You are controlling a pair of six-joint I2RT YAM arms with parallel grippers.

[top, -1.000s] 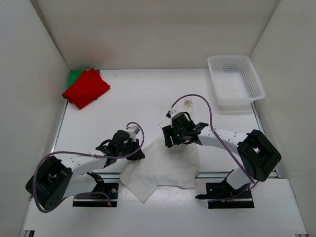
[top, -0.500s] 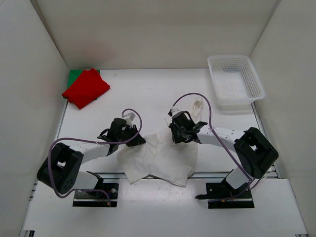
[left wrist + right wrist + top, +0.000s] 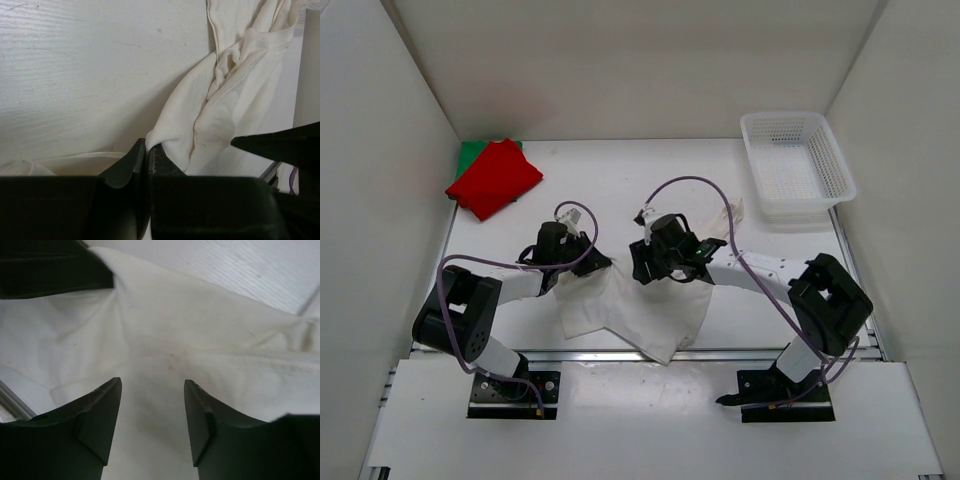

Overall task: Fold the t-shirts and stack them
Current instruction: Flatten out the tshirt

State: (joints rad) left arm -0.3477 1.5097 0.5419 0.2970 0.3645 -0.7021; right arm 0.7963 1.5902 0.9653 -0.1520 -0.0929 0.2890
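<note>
From above, three t-shirts lie on the white surface (image 3: 620, 190). A red t-shirt (image 3: 495, 178) lies folded in the far left corner, on top of a green t-shirt (image 3: 470, 152) of which only the far edge shows. An off-white t-shirt (image 3: 650, 312) is spread and rumpled near the front edge between the two arms. One white mesh basket (image 3: 798, 165) stands at the far right. There are two arms. The left hand (image 3: 578, 265) sits at the off-white shirt's left upper edge and the right hand (image 3: 642, 270) at its upper middle, the two close together.

In the left wrist view, the left hand (image 3: 146, 147) has its two fingers pressed together with no gap. A fold of the off-white t-shirt (image 3: 225, 110) runs right into the tips, so the hand is clamped on the cloth. The shirt bunches in creases to the right, with bare surface to the left.

In the right wrist view, the right hand (image 3: 152, 384) has its fingers (image 3: 100, 415) well apart. The off-white t-shirt (image 3: 200, 330) fills the space beneath and between them, and nothing is pinched.
</note>
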